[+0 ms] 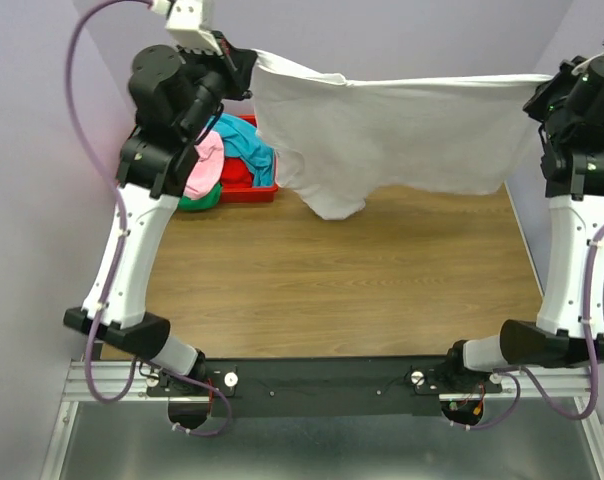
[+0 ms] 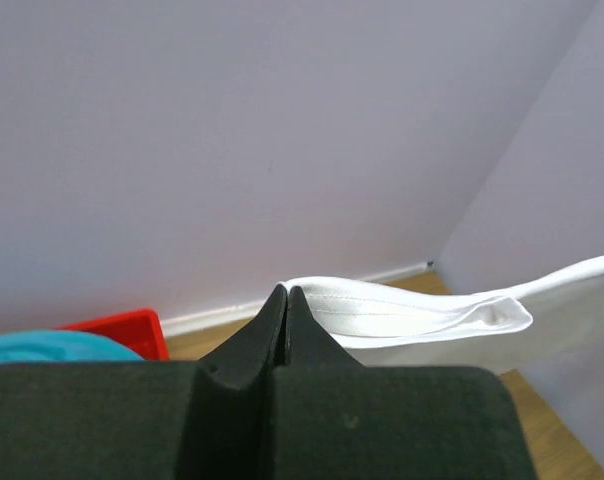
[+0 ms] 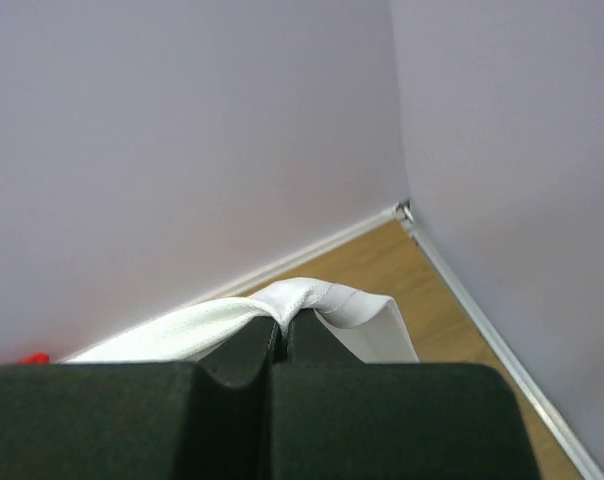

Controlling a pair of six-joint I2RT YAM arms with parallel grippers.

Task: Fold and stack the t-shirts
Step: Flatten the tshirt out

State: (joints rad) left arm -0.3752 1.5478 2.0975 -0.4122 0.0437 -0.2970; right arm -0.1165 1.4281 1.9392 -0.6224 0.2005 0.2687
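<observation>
Your left end effector [image 1: 248, 60] is clamped tight on one upper corner of the white t-shirt [image 1: 402, 130]; your right end effector [image 1: 544, 92] pinches the opposite upper corner; in both wrist views the jaws meet with only the hemmed edge of the cloth between them.

You are holding the shirt raised above the far side of the table [image 1: 332, 290], spread wide between the two arms; its long axis runs left to right, and the top edge is drawn nearly level and taut from one grip to the other. The fabric hangs down from that edge as a curtain; it drops lowest towards your left side, where a rounded flap points down at the table; you cannot tell from the top view whether that flap touches the wood.

At the far left stands the red bin [image 1: 262, 192], partly hidden behind your left arm; a teal t-shirt [image 1: 244, 145] is heaped in it, a pink t-shirt [image 1: 204, 165] spills over its left side, and a green t-shirt [image 1: 197, 200] shows just beneath the pink one.
</observation>
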